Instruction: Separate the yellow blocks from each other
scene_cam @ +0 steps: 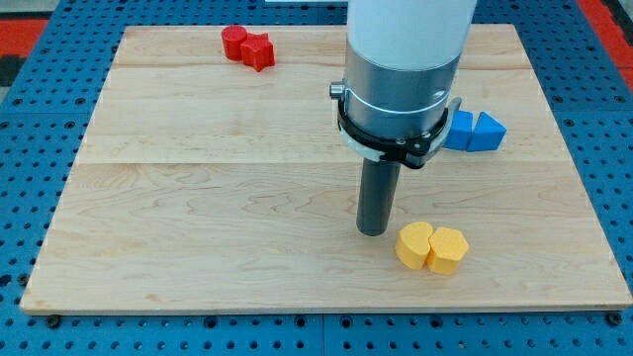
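While my tip [373,231] rests on the wooden board [198,198], it stands just left of the two yellow blocks, close but apart from them. A yellow heart-shaped block [413,245] touches a yellow hexagonal block [447,250] near the board's near edge, right of centre. My rod has no jaws and holds nothing. Two red blocks [247,45] sit touching at the far left, and two blue blocks [476,131] at the right.

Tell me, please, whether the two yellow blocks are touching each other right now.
Touching. The camera view shows the yellow heart-shaped block pressed side by side against the yellow hexagonal block, with no board visible between them. My tip stands just to their left.
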Controlling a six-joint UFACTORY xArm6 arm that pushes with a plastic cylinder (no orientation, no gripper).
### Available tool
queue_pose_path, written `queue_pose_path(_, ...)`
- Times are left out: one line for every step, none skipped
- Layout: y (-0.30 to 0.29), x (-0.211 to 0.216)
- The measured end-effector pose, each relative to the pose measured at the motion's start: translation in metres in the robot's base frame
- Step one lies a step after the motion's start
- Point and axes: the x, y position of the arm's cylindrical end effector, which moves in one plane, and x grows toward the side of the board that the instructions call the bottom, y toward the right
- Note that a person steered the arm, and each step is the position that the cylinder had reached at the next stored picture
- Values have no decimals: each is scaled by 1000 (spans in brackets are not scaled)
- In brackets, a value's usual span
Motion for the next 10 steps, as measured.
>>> queue_pose_path(0,0)
queue_pose_path(0,0)
queue_pose_path(0,0)
queue_pose_path(-1,0)
queue_pose_path(9,0)
queue_pose_path(-5,12)
queue_pose_path(-22,46)
queue_pose_path(63,66)
queue_pose_path(48,55)
queue_pose_path(22,34)
